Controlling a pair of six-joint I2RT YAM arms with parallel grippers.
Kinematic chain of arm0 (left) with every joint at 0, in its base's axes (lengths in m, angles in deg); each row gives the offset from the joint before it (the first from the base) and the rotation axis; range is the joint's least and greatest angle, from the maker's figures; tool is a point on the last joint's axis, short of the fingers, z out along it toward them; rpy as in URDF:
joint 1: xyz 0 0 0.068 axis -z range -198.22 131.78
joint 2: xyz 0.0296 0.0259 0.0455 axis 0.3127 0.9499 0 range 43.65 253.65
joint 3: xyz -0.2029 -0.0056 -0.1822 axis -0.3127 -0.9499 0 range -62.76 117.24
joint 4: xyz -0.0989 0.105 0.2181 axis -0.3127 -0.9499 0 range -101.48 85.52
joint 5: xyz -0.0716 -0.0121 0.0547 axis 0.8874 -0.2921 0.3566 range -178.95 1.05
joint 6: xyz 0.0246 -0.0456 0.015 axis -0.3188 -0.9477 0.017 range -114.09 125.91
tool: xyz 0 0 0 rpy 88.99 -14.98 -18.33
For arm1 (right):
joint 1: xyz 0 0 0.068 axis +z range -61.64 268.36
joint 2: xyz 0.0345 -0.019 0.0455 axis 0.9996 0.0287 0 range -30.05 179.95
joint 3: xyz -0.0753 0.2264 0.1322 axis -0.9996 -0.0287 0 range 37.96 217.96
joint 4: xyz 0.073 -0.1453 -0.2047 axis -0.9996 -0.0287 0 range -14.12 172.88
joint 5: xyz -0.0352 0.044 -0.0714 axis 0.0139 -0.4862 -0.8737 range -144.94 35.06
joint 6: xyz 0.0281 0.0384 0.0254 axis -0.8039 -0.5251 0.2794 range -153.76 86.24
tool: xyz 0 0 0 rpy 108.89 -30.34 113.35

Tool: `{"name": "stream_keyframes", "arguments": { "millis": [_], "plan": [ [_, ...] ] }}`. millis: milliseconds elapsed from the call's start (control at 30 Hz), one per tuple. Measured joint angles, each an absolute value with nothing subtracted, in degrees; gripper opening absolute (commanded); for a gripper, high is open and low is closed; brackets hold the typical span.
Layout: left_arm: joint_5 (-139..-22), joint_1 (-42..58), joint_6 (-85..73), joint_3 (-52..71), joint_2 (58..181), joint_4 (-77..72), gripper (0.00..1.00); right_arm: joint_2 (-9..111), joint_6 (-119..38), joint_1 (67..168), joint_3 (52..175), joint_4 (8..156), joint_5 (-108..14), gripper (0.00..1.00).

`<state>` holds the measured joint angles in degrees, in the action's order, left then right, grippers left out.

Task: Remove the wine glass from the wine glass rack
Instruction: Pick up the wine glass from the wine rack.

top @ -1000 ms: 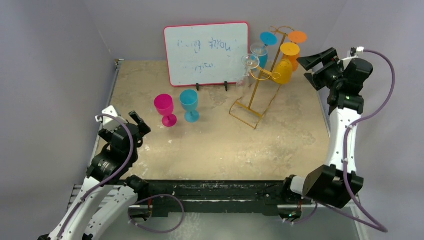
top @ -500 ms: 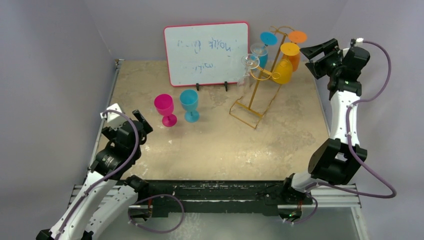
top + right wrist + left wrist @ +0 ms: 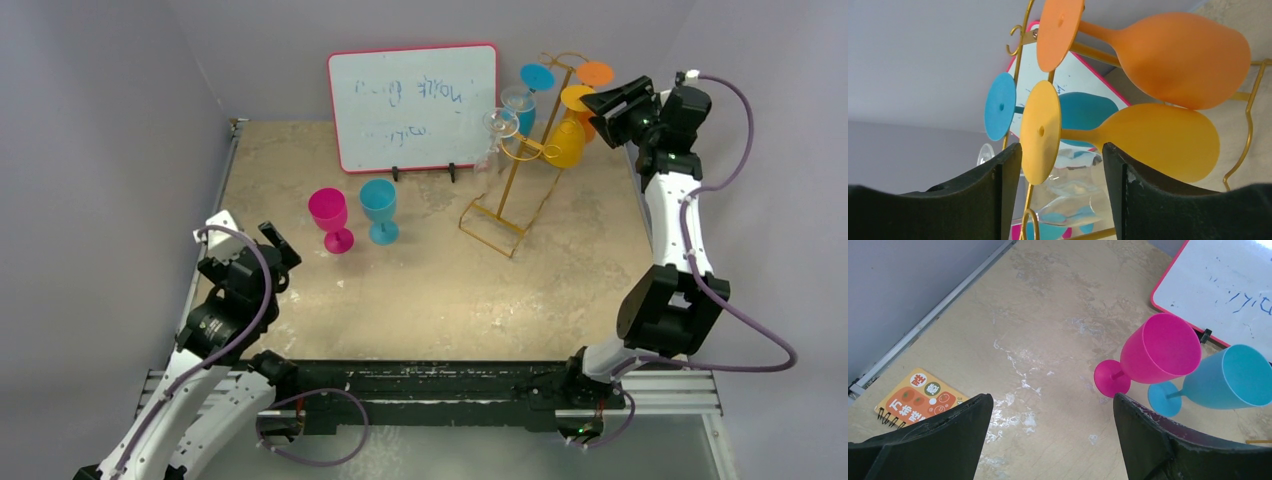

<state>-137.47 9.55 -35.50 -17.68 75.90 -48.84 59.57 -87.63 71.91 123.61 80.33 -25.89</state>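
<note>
Rack (image 3: 512,180): gold wire stand, upright on its rectangular base at the far right of the surface (image 3: 420,290), just right of the whiteboard (image 3: 413,105). Carries five glasses, all hung foot-up on its hooks: on the right side the orange glass (image 3: 1188,60) above the yellow glass (image 3: 1158,142); on the left side the hung blue glass (image 3: 1083,112) and two clear glasses (image 3: 500,122), (image 3: 517,97). Right gripper (image 3: 603,106): raised beside the rack's right side, level with the orange and yellow glasses; jaws wide apart, holding nothing; in the wrist view the yellow glass's foot and stem sit in the gap between them, contact not discernible. Left gripper (image 3: 278,243): raised well above the near left of the surface, well apart from the rack; jaws wide, holding nothing. Pink glass (image 3: 330,215) and standing blue glass (image 3: 379,205): upright side by side on the surface in front of the whiteboard. Booklet (image 3: 915,395): orange, spiral-bound, flat near the left edge.
</note>
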Motion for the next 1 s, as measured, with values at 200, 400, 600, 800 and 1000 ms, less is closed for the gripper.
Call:
{"name": "stream_keyframes", "arguments": {
  "millis": [200,400,600,800,1000],
  "plan": [
    [-137.6,9.5,-35.5,-17.7,74.7,-48.9,0.88,58.8,-87.0,73.2,123.6,79.7,-31.2,0.58],
    [-138.2,9.5,-35.5,-17.7,74.8,-49.2,0.88,59.0,-85.5,73.0,125.9,78.7,-31.9,0.48],
    [-138.5,9.5,-35.6,-17.7,74.2,-49.2,0.88,61.2,-84.7,73.1,129.0,78.4,-31.5,0.42],
    [-138.6,9.5,-35.6,-17.7,74.2,-49.2,0.88,63.1,-83.9,73.1,129.3,77.4,-31.3,0.36],
    [-138.7,9.5,-35.6,-17.7,74.2,-49.2,0.88,63.3,-83.5,73.1,129.3,76.8,-31.2,0.34]
  ]
}}
